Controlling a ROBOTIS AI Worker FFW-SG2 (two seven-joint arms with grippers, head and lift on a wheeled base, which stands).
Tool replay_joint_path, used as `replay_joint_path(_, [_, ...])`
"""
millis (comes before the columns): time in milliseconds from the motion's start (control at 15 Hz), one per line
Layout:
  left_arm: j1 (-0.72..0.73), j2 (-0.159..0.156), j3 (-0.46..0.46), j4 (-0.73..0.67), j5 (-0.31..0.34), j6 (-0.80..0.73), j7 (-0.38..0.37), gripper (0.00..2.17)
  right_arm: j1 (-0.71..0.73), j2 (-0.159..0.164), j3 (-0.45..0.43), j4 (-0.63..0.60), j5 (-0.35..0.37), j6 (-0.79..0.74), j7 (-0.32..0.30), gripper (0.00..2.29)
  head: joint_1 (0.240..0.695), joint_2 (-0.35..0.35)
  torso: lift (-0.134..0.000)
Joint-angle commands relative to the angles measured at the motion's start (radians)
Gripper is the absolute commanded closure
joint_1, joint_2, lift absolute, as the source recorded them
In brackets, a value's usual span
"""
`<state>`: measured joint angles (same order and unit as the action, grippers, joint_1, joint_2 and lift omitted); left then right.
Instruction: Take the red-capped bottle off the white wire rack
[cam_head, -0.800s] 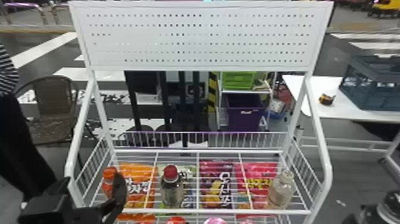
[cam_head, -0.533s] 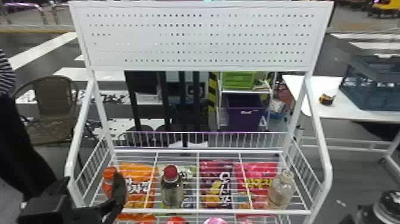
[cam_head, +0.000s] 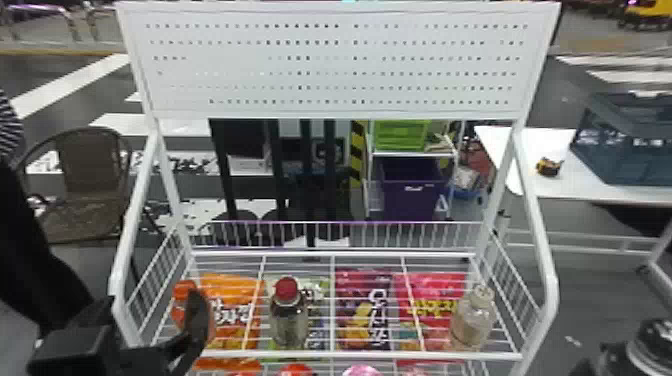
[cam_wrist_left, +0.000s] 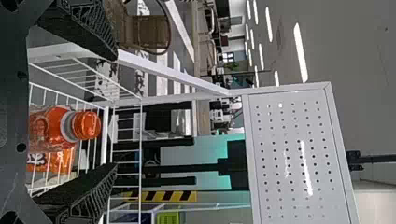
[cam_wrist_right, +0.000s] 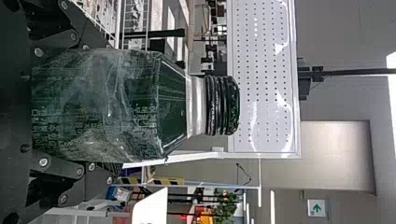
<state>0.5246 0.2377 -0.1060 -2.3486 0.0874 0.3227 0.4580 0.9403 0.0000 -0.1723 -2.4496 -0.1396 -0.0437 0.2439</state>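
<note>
From head, red-capped bottle (cam_head: 289, 325); right wrist, dark bottle (cam_wrist_right: 102, 105).

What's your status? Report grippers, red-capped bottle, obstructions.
Left gripper open, orange bottle beyond its fingertips. Right gripper shut on dark bottle. Red-capped bottle upright on white wire rack, ungripped. Possible obstruction: orange bottle.
</note>
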Motion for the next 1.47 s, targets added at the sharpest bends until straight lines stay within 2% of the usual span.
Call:
replay_joint_path(0, [0.0,0.0,-0.001,0.008,0.002,-0.001,-0.001,0.08,0.0,0.001,-0.001,0.001,-0.002,0.003,0.0,1.22,0.499,0.0,0.0])
replay_joint_path(200, [-0.017,-0.002,-0.06,0.095,0.005,-0.035,-0.002,0.08,0.0,0.001,-0.001,0.003,0.0,0.0,0.0,1.22,0.499,0.0,0.0])
replay_joint_path(400, [-0.078,-0.008,-0.175,0.333,-0.002,-0.262,0.022,0.08,0.0,0.001,-0.001,0.001,0.002,0.0,0.0,1.22,0.499,0.0,0.0])
replay_joint_path(667, [-0.166,-0.049,-0.273,0.555,0.003,-0.458,0.024,0.08,0.002,0.001,-0.003,0.001,0.002,0.0,0.0,1.22,0.499,0.0,0.0])
replay_joint_path(1000, [-0.275,-0.081,-0.36,0.693,0.003,-0.48,0.024,0.08,0.003,0.001,-0.004,0.008,-0.003,-0.003,0.002,1.22,0.499,0.0,0.0])
replay_joint_path(1400, [-0.402,-0.117,-0.376,0.868,0.003,-0.483,0.031,0.08,0.002,0.001,-0.009,0.011,-0.009,-0.009,0.002,1.22,0.499,0.0,0.0])
